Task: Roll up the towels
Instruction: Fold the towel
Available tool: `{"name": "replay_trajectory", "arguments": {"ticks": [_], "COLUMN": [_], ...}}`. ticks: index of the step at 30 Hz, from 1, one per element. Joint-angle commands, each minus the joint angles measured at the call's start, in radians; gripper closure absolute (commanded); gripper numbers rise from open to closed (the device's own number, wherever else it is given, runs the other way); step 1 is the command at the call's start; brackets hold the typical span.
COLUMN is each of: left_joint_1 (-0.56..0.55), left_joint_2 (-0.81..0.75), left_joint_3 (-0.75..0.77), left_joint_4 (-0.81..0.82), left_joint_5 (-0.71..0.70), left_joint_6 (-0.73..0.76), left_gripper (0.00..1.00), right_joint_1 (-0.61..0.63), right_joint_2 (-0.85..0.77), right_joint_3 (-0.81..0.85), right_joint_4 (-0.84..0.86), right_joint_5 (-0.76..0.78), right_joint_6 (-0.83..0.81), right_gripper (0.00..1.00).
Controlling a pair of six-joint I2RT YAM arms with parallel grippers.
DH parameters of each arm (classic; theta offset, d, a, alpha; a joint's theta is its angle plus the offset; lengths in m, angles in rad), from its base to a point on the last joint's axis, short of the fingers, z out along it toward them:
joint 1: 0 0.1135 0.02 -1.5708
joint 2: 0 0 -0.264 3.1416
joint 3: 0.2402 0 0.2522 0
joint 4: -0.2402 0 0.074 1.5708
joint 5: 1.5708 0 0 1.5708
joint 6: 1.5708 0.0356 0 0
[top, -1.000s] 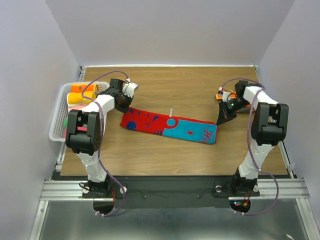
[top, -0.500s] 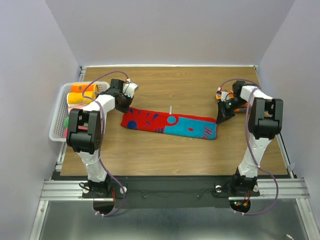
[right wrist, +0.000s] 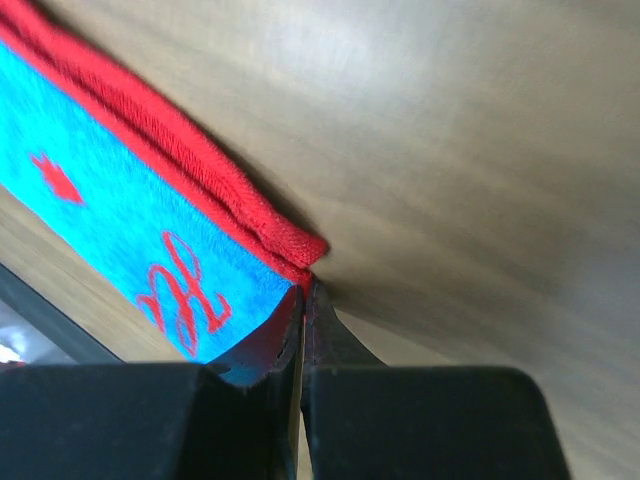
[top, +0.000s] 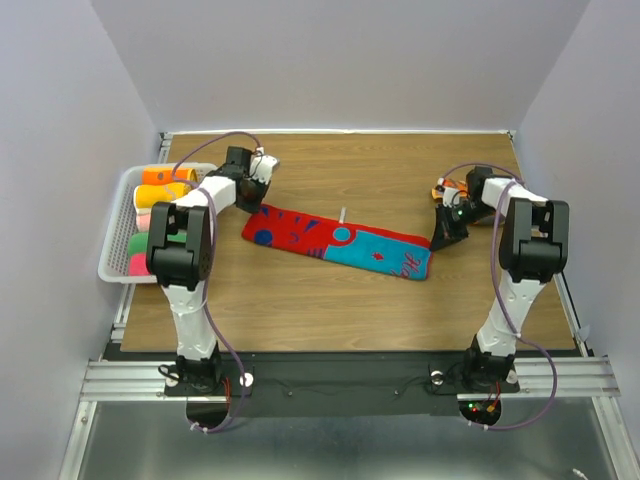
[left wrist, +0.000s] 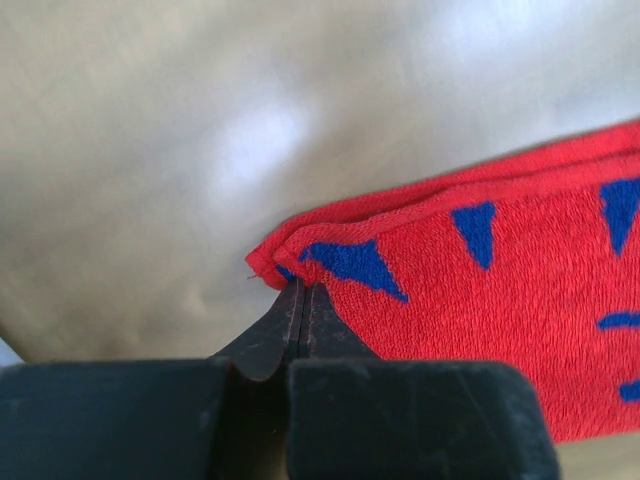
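Note:
A long folded towel [top: 340, 242], red with blue shapes on its left half and light blue with red marks on its right half, lies stretched across the table. My left gripper [top: 254, 207] is shut on the towel's far left corner [left wrist: 275, 262]. My right gripper [top: 437, 238] is shut on the towel's far right corner [right wrist: 300, 255]. Both corners are pinched at the fingertips, and the towel spans flat between the two grippers.
A white basket [top: 116, 240] at the table's left edge holds several rolled towels in orange, yellow, pink and green. A small orange object [top: 447, 187] lies near the right arm. A thin white tag [top: 341, 213] sticks out at the towel's far edge.
The left gripper has pulled the towel's left end a little farther from the near edge. The left gripper moved toward the far edge, and the towel lies about as straight as before.

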Motion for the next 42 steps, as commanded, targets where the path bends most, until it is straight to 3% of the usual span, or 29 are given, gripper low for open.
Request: {"name": "replay_trajectory", "arguments": {"ticks": [1, 2, 3, 7, 10, 15, 18, 27, 37, 42], "left_joint_1": [0.003, 0.003, 0.003, 0.005, 0.005, 0.002, -0.024, -0.172, -0.19, -0.184], "left_joint_2": [0.071, 0.116, 0.139, 0.182, 0.133, -0.091, -0.184, -0.24, 0.014, 0.191], "left_joint_3": [0.154, 0.226, 0.268, 0.421, 0.446, 0.263, 0.13, -0.095, 0.055, 0.283], "left_joint_4": [-0.01, -0.016, -0.042, -0.105, -0.131, -0.125, -0.116, -0.059, -0.019, -0.062], "left_joint_5": [0.005, 0.009, 0.024, 0.078, 0.089, 0.149, 0.123, 0.054, 0.039, 0.012], "left_joint_6": [0.012, 0.012, 0.006, -0.019, -0.031, -0.051, -0.102, -0.211, -0.269, -0.232], "left_gripper": [0.91, 0.87, 0.74, 0.54, 0.49, 0.48, 0.48, 0.57, 0.63, 0.63], "right_joint_1": [0.011, 0.017, 0.029, 0.031, 0.031, 0.033, 0.046, 0.128, 0.178, 0.264], "right_joint_2": [-0.052, -0.081, -0.095, -0.148, -0.15, -0.084, 0.0, 0.092, 0.025, -0.003], "right_joint_3": [-0.091, -0.125, -0.137, -0.105, 0.019, 0.2, 0.278, 0.199, -0.046, -0.166], "right_joint_4": [-0.001, -0.033, -0.05, -0.105, -0.12, -0.12, -0.139, -0.113, -0.102, -0.11], "right_joint_5": [0.076, 0.076, 0.07, 0.063, 0.087, 0.07, 0.064, 0.033, 0.029, -0.011], "right_joint_6": [-0.066, -0.077, -0.092, -0.091, -0.074, -0.079, -0.083, -0.088, -0.126, -0.135], "right_gripper": [0.99, 1.0, 0.95, 0.55, 0.5, 0.53, 0.66, 0.85, 0.95, 0.95]}}
